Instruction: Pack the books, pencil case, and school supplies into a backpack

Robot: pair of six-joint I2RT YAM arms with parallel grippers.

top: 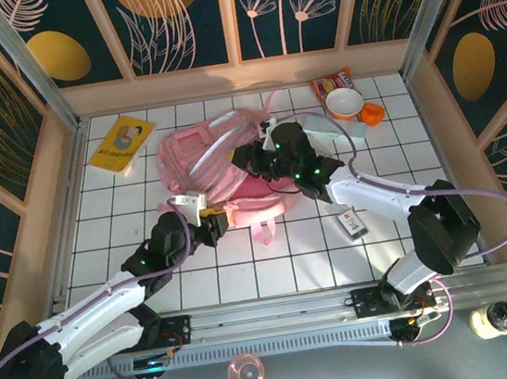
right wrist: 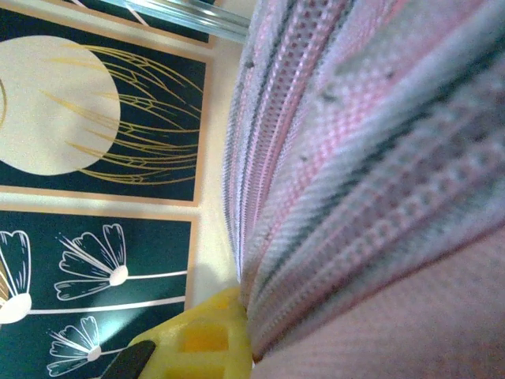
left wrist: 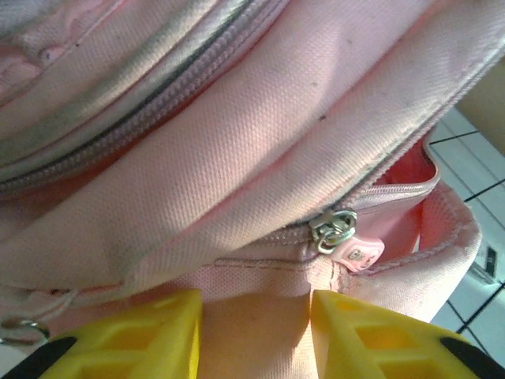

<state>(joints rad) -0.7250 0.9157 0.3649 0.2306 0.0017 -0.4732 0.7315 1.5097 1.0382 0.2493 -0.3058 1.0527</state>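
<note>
The right gripper [top: 243, 161] rests on top of the soft pink backpack [top: 192, 151]. Its wrist view is so close that things look blurry: bumpy pink weave on the right, pressed on one yellow finger [right wrist: 207, 335], and dark flowered wall panels on the left; the other finger is hidden; it is closed tight on the cloth. The left gripper [top: 219, 220] is at the backpack's near edge; its blocky yellow fingers [left wrist: 150, 332] stand a bit apart, cut off at the bottom, holding nothing; a shiny metal zip pull [left wrist: 334, 231] hangs just past them. The square yellow booklet [top: 121, 143] lies flat, far left.
</note>
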